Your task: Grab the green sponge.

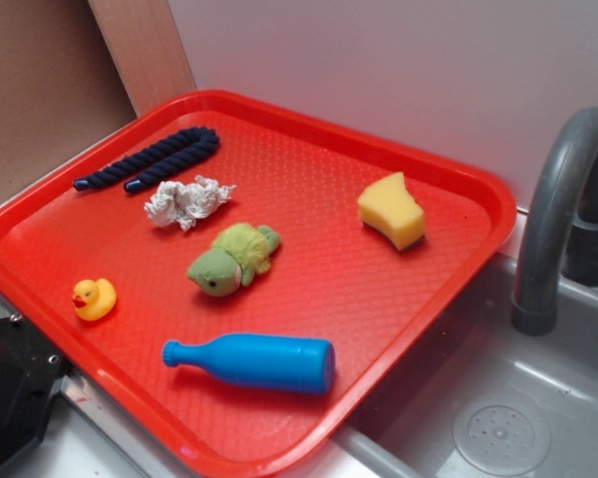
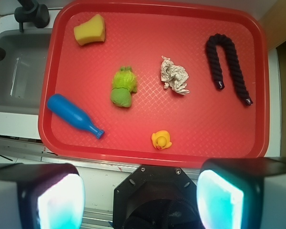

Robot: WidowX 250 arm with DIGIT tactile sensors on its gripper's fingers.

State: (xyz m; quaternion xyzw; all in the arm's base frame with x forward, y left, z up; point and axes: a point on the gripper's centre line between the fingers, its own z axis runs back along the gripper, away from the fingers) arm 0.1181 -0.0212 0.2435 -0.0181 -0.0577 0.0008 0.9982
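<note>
The green sponge (image 1: 392, 210), a yellow foam wedge, lies alone in a corner of the red tray (image 1: 309, 119) nearest the sink faucet (image 1: 558, 214), while the tool (image 2: 140, 195) hangs spread wide and empty over the tray's opposite edge.

The exterior cam sits off to one side, fairly close, looking down at an angle across the red tray (image 1: 309, 199) with the faucet (image 1: 563, 214) at its right edge. The wrist cam rides above the hand (image 2: 140, 198), staring nearly straight down from higher up, hand pads (image 2: 62, 200) filling the bottom edge. Both catch the whole tray and the sink (image 2: 19, 71), just flipped around relative to each other.
</note>
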